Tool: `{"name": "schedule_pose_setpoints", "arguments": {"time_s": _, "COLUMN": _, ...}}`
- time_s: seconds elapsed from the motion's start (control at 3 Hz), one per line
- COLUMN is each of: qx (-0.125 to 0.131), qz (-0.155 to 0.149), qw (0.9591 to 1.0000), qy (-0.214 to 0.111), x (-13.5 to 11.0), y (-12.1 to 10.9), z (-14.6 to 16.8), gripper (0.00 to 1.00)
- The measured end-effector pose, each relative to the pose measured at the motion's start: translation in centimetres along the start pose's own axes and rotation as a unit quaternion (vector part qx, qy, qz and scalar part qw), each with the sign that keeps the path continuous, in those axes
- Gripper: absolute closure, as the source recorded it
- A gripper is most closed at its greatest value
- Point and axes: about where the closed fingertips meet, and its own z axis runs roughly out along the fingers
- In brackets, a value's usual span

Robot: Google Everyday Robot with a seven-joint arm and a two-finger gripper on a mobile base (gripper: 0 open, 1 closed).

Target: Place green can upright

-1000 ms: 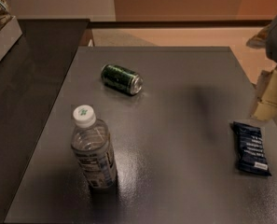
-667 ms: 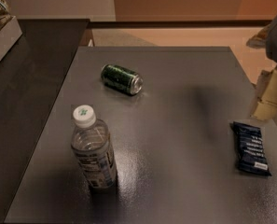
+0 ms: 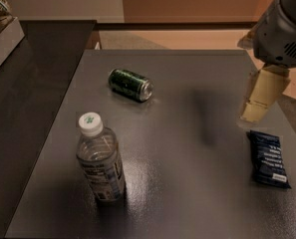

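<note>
Presently the gripper (image 3: 254, 108) hangs at the right edge of the grey table (image 3: 187, 193), raised off the surface, with only a pale beige tip showing below the arm's grey housing. Whether it stands open or closed cannot be told from this angle, and nothing can be seen in its grasp. Just below it in the view, flat on the table, lies a dark blue snack packet (image 3: 268, 158).

The green can (image 3: 130, 84) is well apart from the gripper, across the table toward the left of the view and a little farther back. It lies on its side, resting on its curved wall. Its long axis runs on a diagonal from the far left to the near right, and one silver end faces the near right, roughly toward the gripper's side of the table. Nothing touches the can.

Nearer the front left, an upright clear water bottle (image 3: 100, 163) with a white cap stands well clear of the can.

As a judgement, the task is not yet begun: the single arm must first cross leftward to the can, and a grasp across its body, square to that diagonal axis, looks the likeliest way to tip it onto an end.
</note>
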Motion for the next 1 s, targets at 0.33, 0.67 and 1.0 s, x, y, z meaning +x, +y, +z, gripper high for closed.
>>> {"name": "schedule_pose_setpoints", "arguments": {"time_s": 0.33, "qx": -0.005, "qz": -0.011, "qw": 0.9999, "qy": -0.006, "x": -5.0, "y": -0.6, "z": 2.1, "gripper": 0.00}}
{"name": "schedule_pose_setpoints", "arguments": {"time_s": 0.67, "qx": -0.009, "qz": -0.003, "qw": 1.0000, "qy": -0.003, "x": -9.5, "y": -1.3, "z": 4.2, "gripper": 0.00}}
{"name": "schedule_pose_setpoints", "arguments": {"time_s": 1.0, "qx": -0.010, "qz": 0.016, "qw": 0.9997, "qy": 0.013, "x": -13.0, "y": -2.4, "z": 6.5, "gripper": 0.00}}
